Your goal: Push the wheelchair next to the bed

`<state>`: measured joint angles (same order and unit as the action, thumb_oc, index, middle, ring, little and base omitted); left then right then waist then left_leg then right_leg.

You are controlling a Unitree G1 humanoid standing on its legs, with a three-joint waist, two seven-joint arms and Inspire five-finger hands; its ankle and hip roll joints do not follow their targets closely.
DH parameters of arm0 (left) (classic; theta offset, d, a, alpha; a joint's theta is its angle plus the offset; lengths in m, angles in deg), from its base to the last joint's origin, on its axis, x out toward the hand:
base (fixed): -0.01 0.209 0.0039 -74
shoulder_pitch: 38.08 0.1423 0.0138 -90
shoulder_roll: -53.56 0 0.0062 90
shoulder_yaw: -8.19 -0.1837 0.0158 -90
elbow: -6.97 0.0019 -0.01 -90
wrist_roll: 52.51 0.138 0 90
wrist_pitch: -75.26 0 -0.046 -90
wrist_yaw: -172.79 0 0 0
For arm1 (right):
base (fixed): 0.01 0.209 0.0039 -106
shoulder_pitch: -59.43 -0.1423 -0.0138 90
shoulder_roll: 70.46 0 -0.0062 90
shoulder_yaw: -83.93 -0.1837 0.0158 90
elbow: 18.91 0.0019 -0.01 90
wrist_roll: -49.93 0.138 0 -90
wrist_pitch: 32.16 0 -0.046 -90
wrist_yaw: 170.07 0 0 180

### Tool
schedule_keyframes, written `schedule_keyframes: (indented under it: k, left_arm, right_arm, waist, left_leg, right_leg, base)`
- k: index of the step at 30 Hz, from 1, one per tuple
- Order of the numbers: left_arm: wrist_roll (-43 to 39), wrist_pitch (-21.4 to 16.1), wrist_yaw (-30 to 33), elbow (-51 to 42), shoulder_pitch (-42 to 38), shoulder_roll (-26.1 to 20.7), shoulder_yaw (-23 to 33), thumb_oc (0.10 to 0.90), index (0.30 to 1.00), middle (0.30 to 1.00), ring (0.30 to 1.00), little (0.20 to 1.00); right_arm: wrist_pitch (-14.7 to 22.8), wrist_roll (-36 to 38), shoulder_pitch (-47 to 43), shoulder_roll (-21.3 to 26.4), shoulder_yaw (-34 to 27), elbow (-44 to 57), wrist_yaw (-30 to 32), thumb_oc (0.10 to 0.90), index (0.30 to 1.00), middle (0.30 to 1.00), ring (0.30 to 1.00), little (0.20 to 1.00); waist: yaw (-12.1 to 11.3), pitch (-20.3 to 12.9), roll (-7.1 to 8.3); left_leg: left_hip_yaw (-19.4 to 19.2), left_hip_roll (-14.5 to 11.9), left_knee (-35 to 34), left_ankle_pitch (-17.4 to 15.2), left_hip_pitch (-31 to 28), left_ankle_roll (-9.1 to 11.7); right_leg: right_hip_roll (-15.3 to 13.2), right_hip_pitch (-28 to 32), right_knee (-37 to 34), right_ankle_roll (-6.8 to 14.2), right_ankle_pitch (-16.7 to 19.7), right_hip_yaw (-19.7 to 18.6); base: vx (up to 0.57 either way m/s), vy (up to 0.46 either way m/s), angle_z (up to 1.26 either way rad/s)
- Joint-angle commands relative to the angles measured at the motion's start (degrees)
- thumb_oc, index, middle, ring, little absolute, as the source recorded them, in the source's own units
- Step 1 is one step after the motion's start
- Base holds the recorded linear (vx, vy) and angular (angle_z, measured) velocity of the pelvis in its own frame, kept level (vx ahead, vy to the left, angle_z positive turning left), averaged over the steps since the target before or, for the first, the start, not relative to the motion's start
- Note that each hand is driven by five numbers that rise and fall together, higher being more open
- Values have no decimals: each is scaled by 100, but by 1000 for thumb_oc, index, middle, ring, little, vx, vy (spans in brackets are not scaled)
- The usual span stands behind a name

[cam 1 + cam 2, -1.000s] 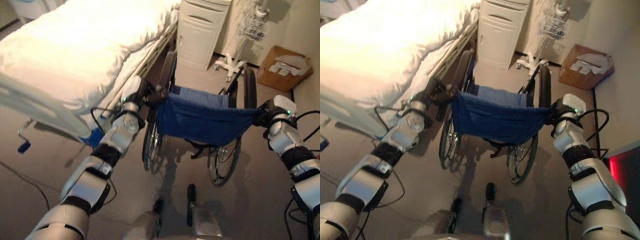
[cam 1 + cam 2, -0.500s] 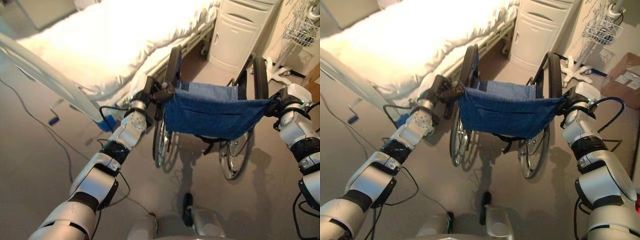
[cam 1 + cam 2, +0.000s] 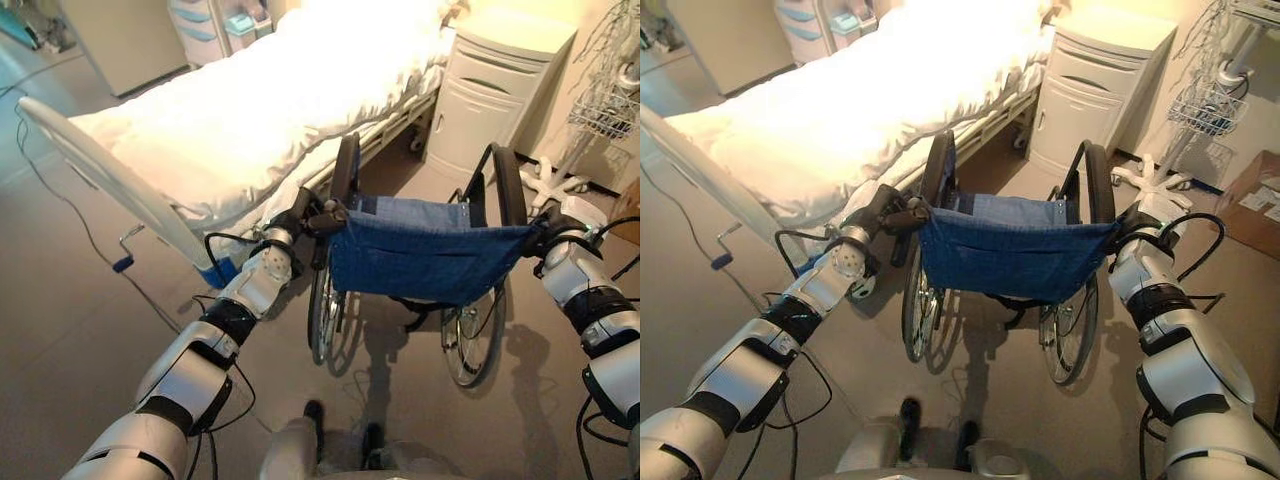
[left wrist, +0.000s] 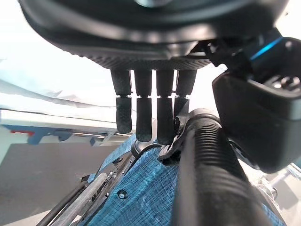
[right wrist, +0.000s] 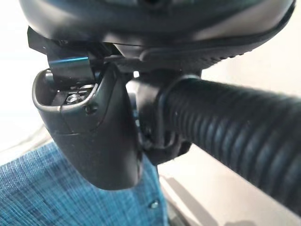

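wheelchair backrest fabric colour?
Blue, a woven-looking cloth; the wheelchair backrest shows best in the right eye view.

Your two head views look down from behind the wheelchair (image 3: pixel 425 262), sharing it and the bed (image 3: pixel 270 110). Your wrist views sit very close at its ribbed handles (image 5: pixel 235 129), each past its own hand.

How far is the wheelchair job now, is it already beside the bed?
Done: the wheelchair already stands close alongside the bed. In hand: the left hand and the right hand are at its push handles. Left: perhaps only a small final nudge.
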<state>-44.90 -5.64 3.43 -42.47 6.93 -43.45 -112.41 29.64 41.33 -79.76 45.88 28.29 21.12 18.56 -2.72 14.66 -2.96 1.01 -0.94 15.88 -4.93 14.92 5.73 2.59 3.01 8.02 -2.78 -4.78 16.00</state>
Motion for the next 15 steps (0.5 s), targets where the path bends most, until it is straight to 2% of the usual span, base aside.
schedule_keyframes:
  k: [1,3,6,7,11,13,14,15]
  left_arm:
    - [258,385,-334,487,469,-289,-403,400,300,300,300,300]
    - [250,418,-334,534,465,-301,-375,400,300,300,300,300]
    - [290,371,-474,767,319,-369,-325,400,300,300,300,300]
    - [247,395,-512,866,207,-453,-368,400,300,300,300,300]
    - [167,510,-483,897,74,-537,-388,400,300,300,300,300]
    - [112,572,-375,894,83,-534,-334,400,300,300,300,300]
    - [108,570,-369,893,83,-534,-334,400,300,300,300,300]
    - [29,571,-191,871,146,-505,-289,400,300,300,300,300]
  right_arm:
    - [451,3,-514,-258,-152,584,-283,400,300,300,300,300]
    - [502,16,-530,-262,-165,564,-335,400,300,300,300,300]
    - [640,45,-551,-308,-189,438,-304,400,300,300,300,300]
    - [779,39,-522,-406,-217,342,-137,400,300,300,300,300]
    - [953,-39,-583,-448,-168,305,5,400,300,300,300,300]
    - [1187,-75,-642,-506,-158,171,135,400,300,300,300,300]
    - [1189,-75,-642,-507,-158,170,136,400,300,300,300,300]
    - [1377,-83,-626,-528,-165,117,217,400,300,300,300,300]
  waist:
    - [-224,425,239]
    - [-285,407,274]
    - [-329,387,362]
    - [-399,352,449]
    - [-464,323,523]
    - [-522,261,549]
    - [-523,261,550]
    - [-549,197,557]
  left_leg:
    - [131,57,-634,1124,57,-363]
    - [218,7,-604,1042,89,-366]
    - [-12,-93,-212,730,184,-441]
    - [-63,-38,-172,621,129,-493]
    - [-32,142,-184,549,100,-569]
    - [-29,278,-266,504,59,-653]
    - [-30,279,-267,505,57,-654]
    - [-28,368,-336,474,9,-699]
  right_leg:
    - [63,493,664,353,-824,-1518]
    - [-71,546,722,434,-882,-1513]
    - [-434,537,798,611,-883,-1279]
    - [-711,537,748,818,-667,-1104]
    - [-948,544,595,1005,-368,-1016]
    - [-1119,561,530,1116,-117,-997]
    - [-1121,561,529,1117,-117,-997]
    - [-1215,552,552,1156,92,-1003]
  base:
    - [566,382,-51]
    - [299,252,-36]
    - [267,258,-28]
    - [284,271,-22]
    - [213,225,-39]
    - [198,225,-33]
    - [239,253,-41]
    - [233,237,-50]
